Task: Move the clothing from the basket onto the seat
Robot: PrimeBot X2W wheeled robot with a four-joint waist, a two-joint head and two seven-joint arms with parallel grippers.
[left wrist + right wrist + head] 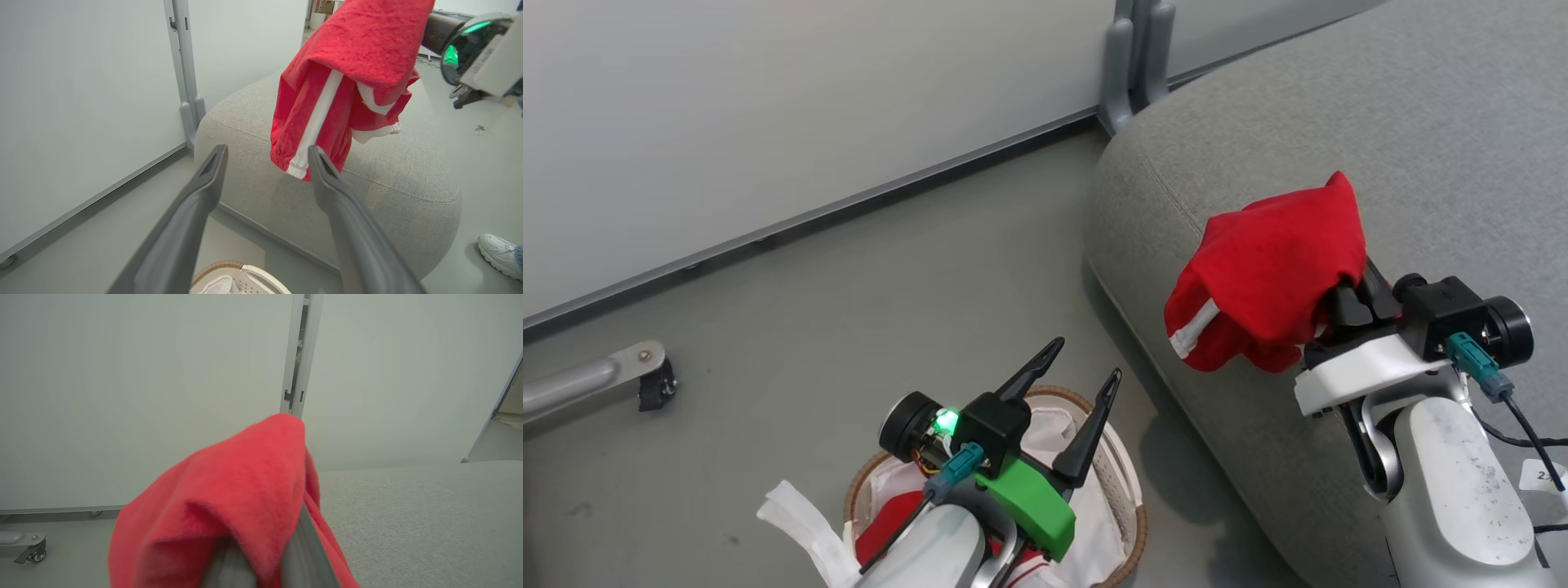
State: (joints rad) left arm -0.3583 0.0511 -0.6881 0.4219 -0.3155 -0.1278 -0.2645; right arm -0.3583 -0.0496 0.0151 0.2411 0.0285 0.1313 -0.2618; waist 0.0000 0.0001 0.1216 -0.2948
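Nearest the robot, the basket (pixel 1134 502) is seen standing on the grey floor (pixel 890 269), just off the seat's rounded near corner. White cloth lies inside it, and a patch of red fabric (pixel 888 523) is visible inside at the basket's left side, partly hidden by the forearm. The left gripper (pixel 1086 359) is held above the basket with its two dark fingers spread wide and nothing between them. Further out, the right gripper (pixel 1346 306) is closed on a red garment (pixel 1266 273); its fingertips are buried in the cloth. The garment is bunched over the fingers and hangs down, with a white side stripe and white hem trim noted in the left wrist view (pixel 347 73). It is positioned at the left edge of the seat (pixel 1421 139); whether the hem touches the upholstery cannot be told. Beyond the seat, a pale wall panel (pixel 768 98) and a grey upright post (pixel 1139 57) are recorded. A castered metal foot (pixel 637 371) lies on the floor at the left. A white shoe (pixel 499 254) is seen to the right of the seat.
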